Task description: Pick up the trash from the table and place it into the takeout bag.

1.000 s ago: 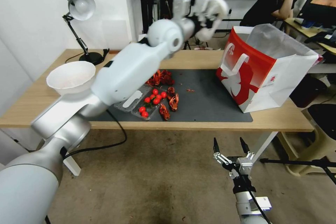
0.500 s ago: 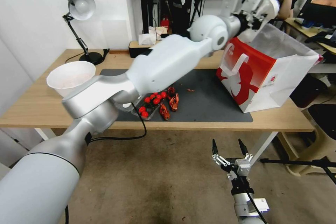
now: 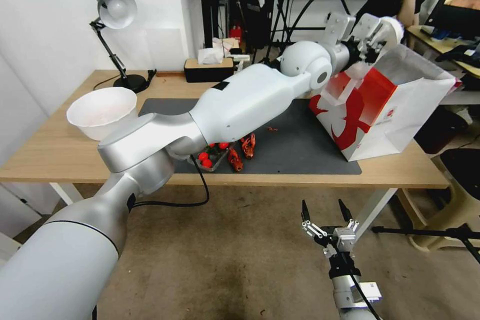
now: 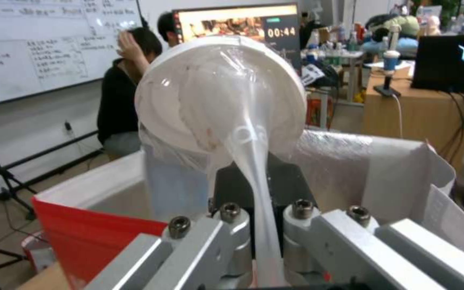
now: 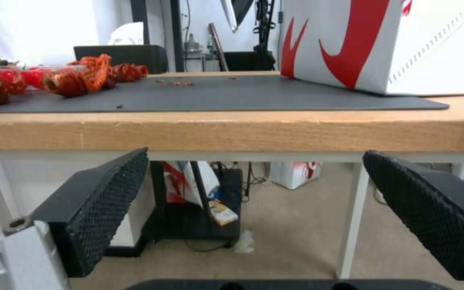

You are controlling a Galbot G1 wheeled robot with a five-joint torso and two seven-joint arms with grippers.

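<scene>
Round plastic trash pinched in left pincer above takeout bag; right pincer spread.

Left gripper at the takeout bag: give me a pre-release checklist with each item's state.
1. Left gripper shut on the round plastic trash: ok.
2. Trash over the takeout bag opening: ok by the left wrist view.
3. Bag upright, mouth open: ok.
4. Trash fully clear of the bag rim: cannot tell.
5. Right gripper open, parked in front of the table edge: ok.
6. Table cleared: not ok, red scraps remain.
</scene>
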